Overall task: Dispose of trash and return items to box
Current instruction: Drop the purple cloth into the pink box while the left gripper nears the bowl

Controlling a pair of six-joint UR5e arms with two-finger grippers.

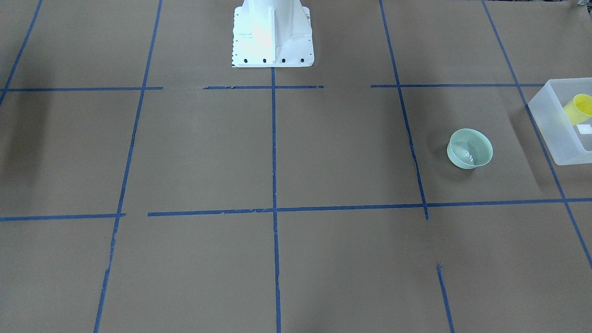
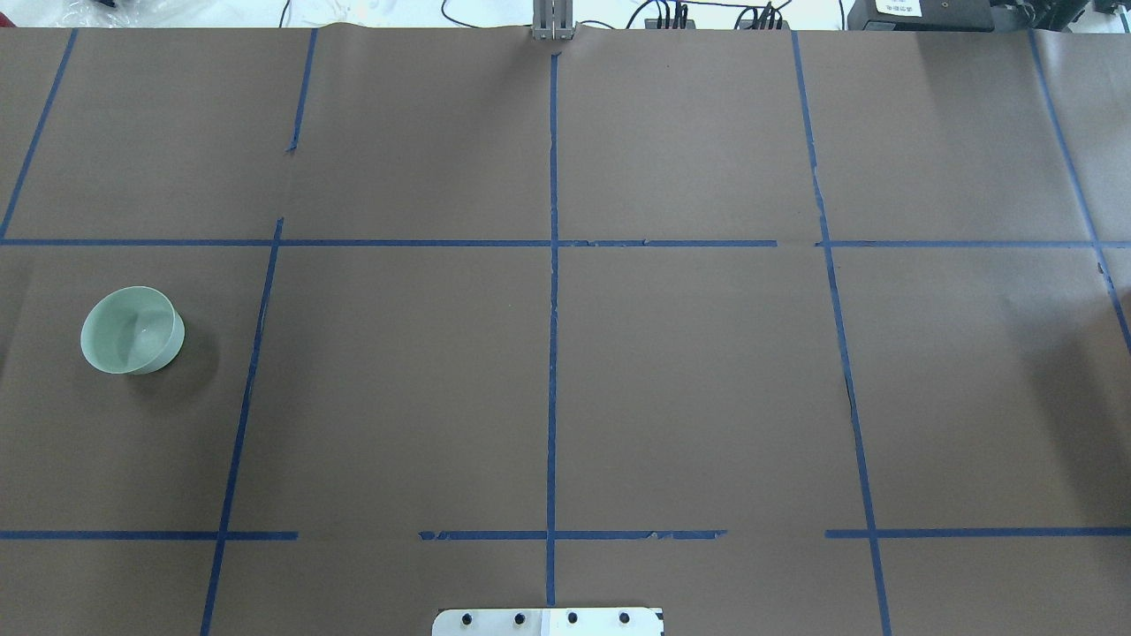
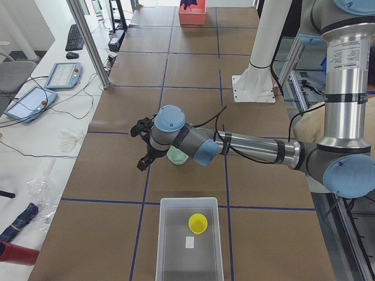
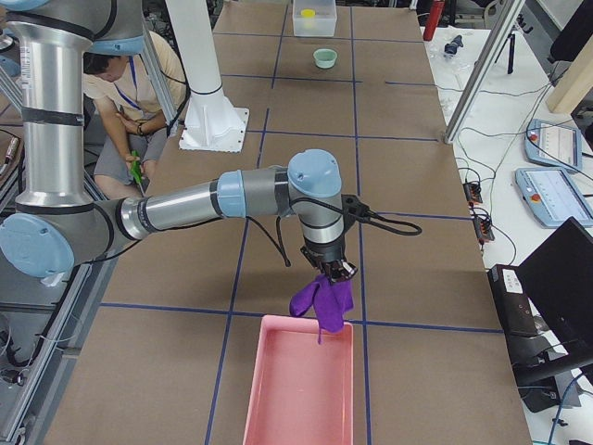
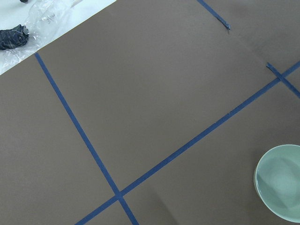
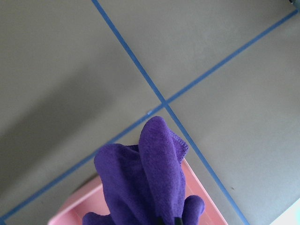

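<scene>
1. Right, progress first: the yellow cup [image 3: 198, 222] lies inside the box [image 3: 162, 246], which sits at the left arm's end of the bench [image 2: 707, 397]. That return looks done.
2. The green bowl [image 1: 469, 148] stands alone on the bench, near the box but clear of it, and looks empty. I'd call it the item left to go back.
3. The left fingers [image 3: 144, 161] hang just beside the bowl, above the bench. They show only in the side view, so I cannot tell whether they are spread or closed.
4. At the other end, the right fingers [image 4: 335, 274] are clenched on a purple cloth [image 6: 150, 173]. It dangles over the far rim of the pink tray [image 4: 301, 380] and has not been let go.
5. My read is one item home, one cloth at the point of being dropped, and one bowl waiting. That puts the job a little past halfway, if nothing else belongs to it.
6. As for writing, there is a small white label [image 3: 189, 240] in the box with nothing legible on it. A sticker [image 3: 337, 55] on the left arm's upright carries print too small to read, and no brand can be made out anywhere.
</scene>
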